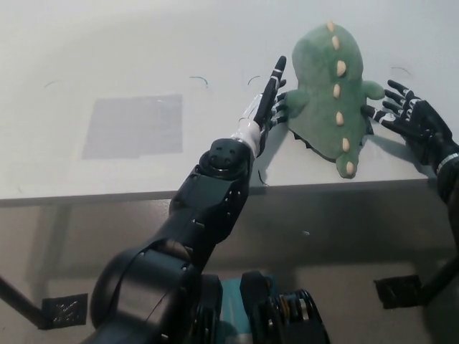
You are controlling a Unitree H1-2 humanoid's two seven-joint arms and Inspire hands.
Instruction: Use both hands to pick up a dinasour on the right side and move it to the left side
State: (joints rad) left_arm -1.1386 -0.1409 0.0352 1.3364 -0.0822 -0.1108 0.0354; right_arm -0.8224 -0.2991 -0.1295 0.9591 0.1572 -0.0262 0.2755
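One green dinosaur [330,93], one grey patch [133,125], one table [107,50], two robot hands

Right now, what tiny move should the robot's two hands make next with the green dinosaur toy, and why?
Probably press both hands inward to squeeze it. The green plush dinosaur with cream spikes lies on the white table between the open left hand at its side and the open black right hand just off its other side, so neither grips it yet.
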